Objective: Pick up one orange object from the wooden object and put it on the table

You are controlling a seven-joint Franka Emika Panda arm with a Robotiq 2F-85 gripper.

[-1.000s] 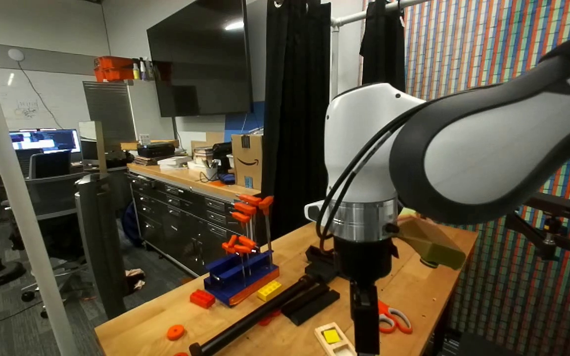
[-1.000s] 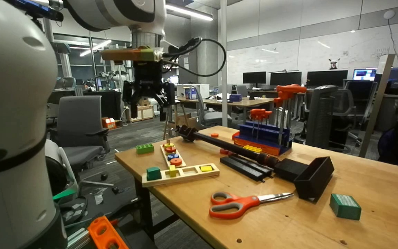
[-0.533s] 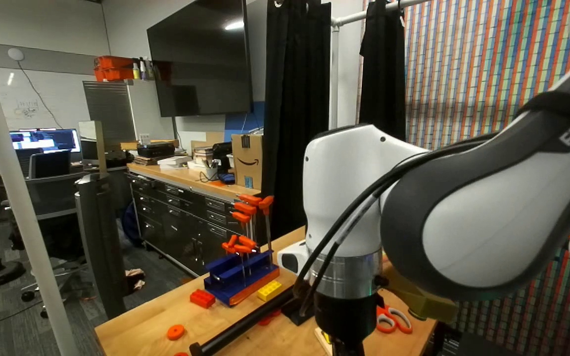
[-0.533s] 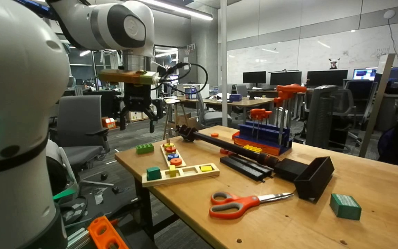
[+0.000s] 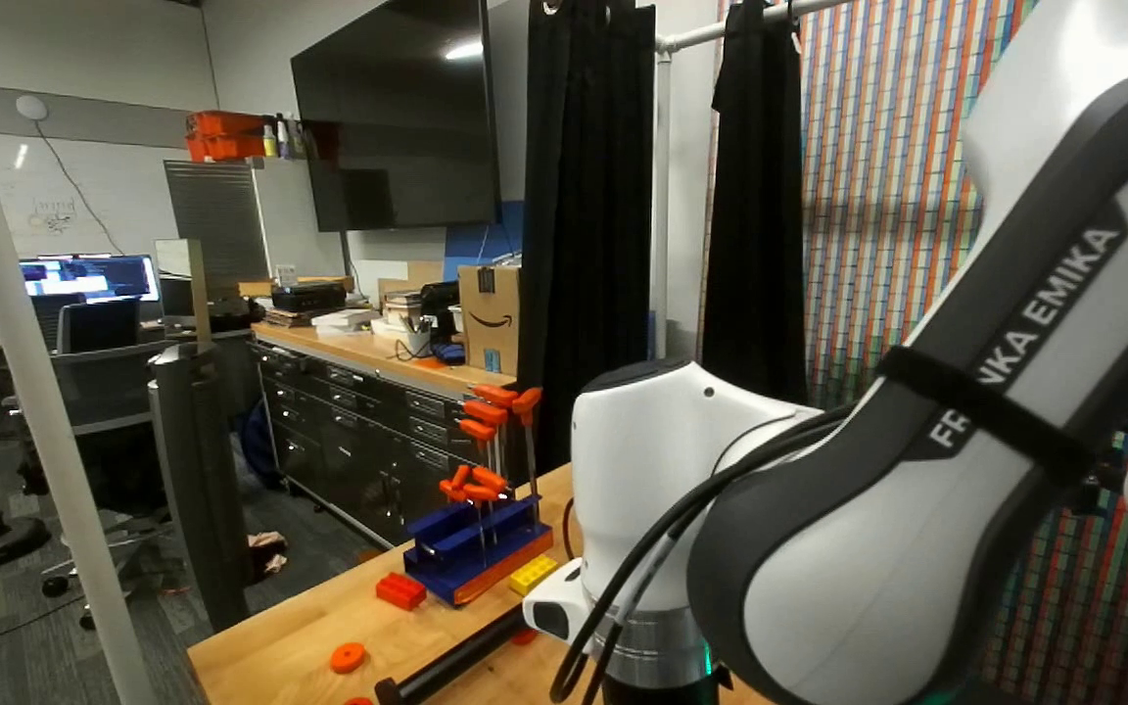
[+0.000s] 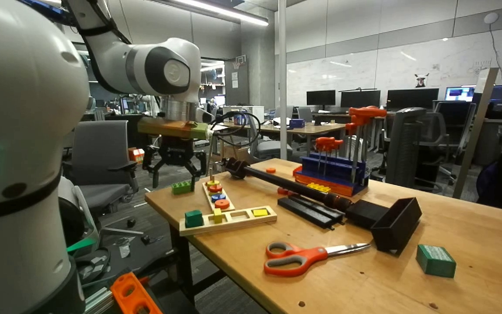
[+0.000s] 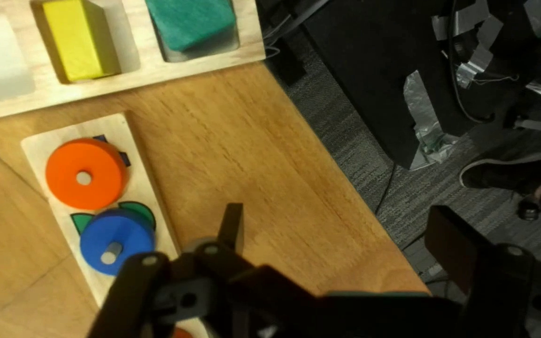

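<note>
An orange disc (image 7: 99,164) sits on a peg at one end of the narrow wooden pegboard (image 7: 111,126), beside a blue disc (image 7: 99,239). The same orange disc (image 6: 222,203) and pegboard (image 6: 208,195) show in an exterior view, with red and yellow discs farther along. The pegboard lies on the table (image 7: 251,141). My gripper (image 7: 336,211) is open and empty, its fingers pointing down. It hovers above the table's corner, to the side of the pegboard; it also shows in an exterior view (image 6: 174,186). My fingers are out of frame in an exterior view.
A wooden shape board (image 7: 143,70) with green and yellow blocks lies beside the pegboard. A green brick (image 6: 182,187) is near the gripper. A long black bar (image 6: 281,181), scissors (image 6: 296,259), an orange-handled tool rack (image 6: 331,172) and a loose orange disc (image 5: 347,657) lie farther off.
My arm and gripper have come down toward the table corner, shifting slightly toward the pegboard lately. The gripper stays open. The objects on the table have not moved.
</note>
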